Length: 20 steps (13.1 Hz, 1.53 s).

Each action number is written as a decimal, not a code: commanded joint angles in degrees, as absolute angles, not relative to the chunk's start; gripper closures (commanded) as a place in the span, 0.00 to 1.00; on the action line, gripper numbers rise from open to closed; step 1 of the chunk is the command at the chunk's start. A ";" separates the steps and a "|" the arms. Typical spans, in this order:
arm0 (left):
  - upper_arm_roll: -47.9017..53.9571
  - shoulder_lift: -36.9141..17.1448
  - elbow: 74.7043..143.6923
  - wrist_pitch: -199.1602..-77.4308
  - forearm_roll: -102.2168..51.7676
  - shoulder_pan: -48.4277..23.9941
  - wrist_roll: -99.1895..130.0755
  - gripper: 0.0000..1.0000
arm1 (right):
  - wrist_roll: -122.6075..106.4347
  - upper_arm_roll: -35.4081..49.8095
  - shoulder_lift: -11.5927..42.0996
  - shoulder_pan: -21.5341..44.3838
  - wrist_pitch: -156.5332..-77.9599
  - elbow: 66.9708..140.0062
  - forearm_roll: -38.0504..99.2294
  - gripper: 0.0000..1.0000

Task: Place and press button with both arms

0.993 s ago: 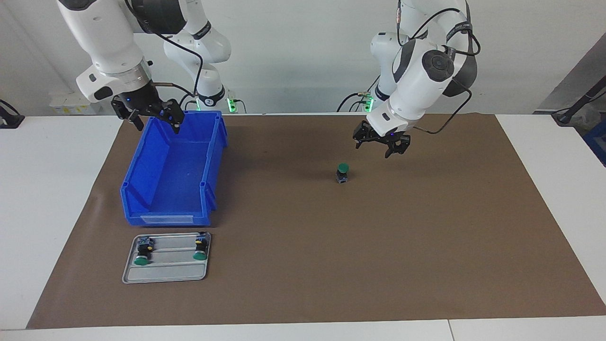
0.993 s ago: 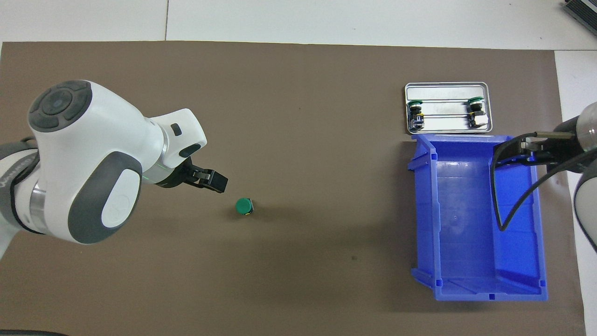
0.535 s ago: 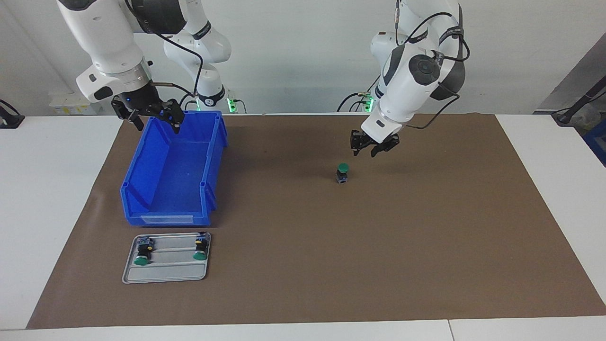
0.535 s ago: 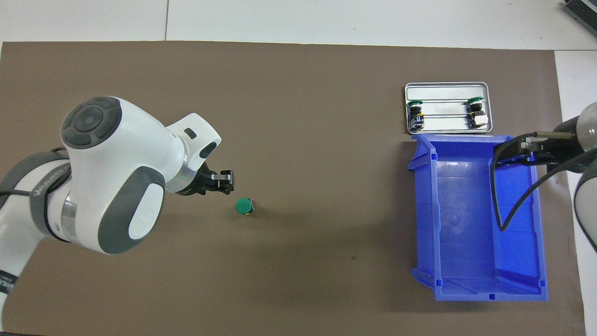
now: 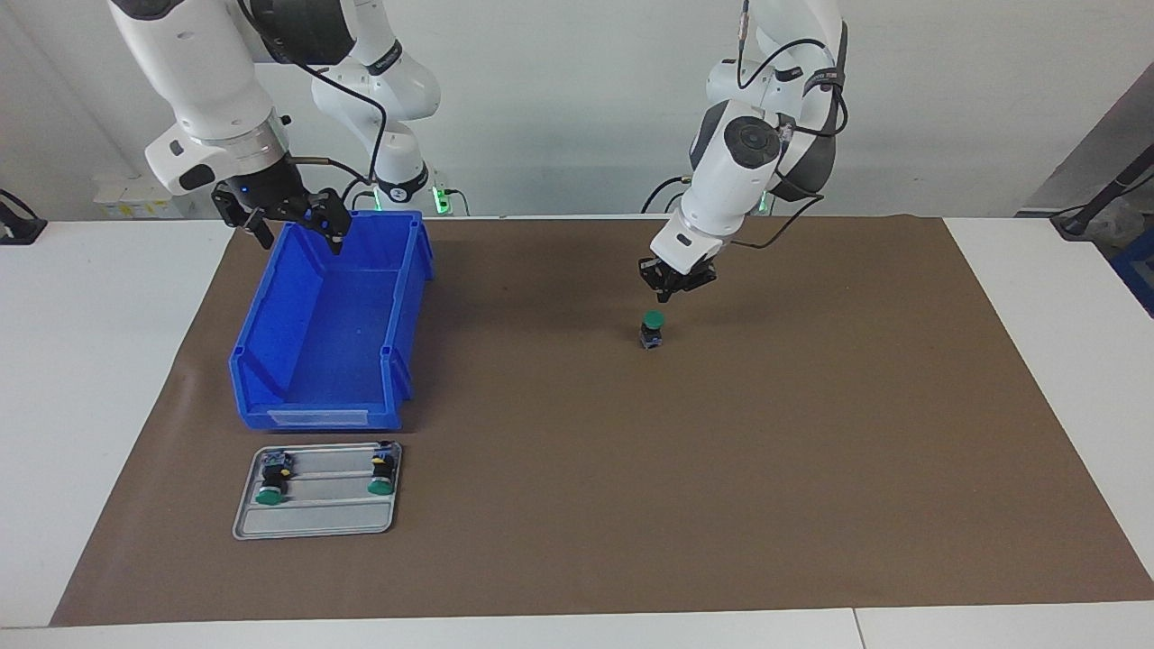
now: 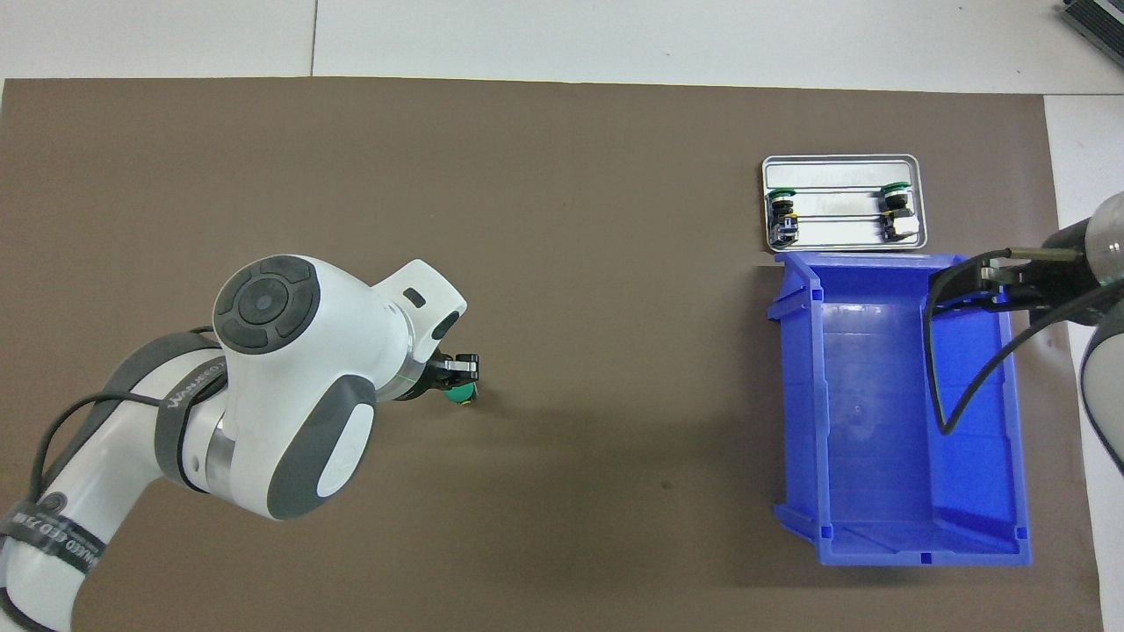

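- Button upright on brown mat, green cap up, mid-table, toward left arm's end.
- L gripper hangs just above it, at its 1 o'clock in facing view; fingers drawn close, nothing held, not touching cap.
- R gripper over blue bin's rim nearest robots, fingers spread wide, empty.
- Tray w/ two more buttons sits beside bin, farther from robots.

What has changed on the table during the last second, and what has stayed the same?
The left gripper moved from beside the button to hang just over its green cap, and its fingers closed; it does not touch the cap yet. The button stands where it was. The right gripper waits open over the blue bin, and the tray with two buttons lies unchanged.
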State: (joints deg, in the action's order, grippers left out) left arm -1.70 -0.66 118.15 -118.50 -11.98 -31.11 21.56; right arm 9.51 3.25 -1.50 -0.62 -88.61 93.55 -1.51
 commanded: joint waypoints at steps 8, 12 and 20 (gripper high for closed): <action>-2.29 1.49 126.56 -129.64 -10.72 -32.60 22.32 1.00 | 8.35 3.52 -2.90 -1.05 -89.56 95.27 -0.88 0.00; -2.29 1.50 128.49 -132.45 -10.72 -33.66 22.32 1.00 | 8.43 3.43 -2.81 -1.93 -89.73 95.19 -0.88 0.00; -2.37 0.70 129.99 -133.77 -10.72 -34.54 22.33 1.00 | 8.43 3.78 -2.90 -1.23 -89.73 95.19 -0.97 0.00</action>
State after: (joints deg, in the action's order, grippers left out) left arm -1.55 -0.57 127.97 -131.94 -11.97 -33.42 21.57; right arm 9.51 3.26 -1.51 -0.91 -88.64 93.61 -1.51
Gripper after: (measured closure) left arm 0.991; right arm 0.000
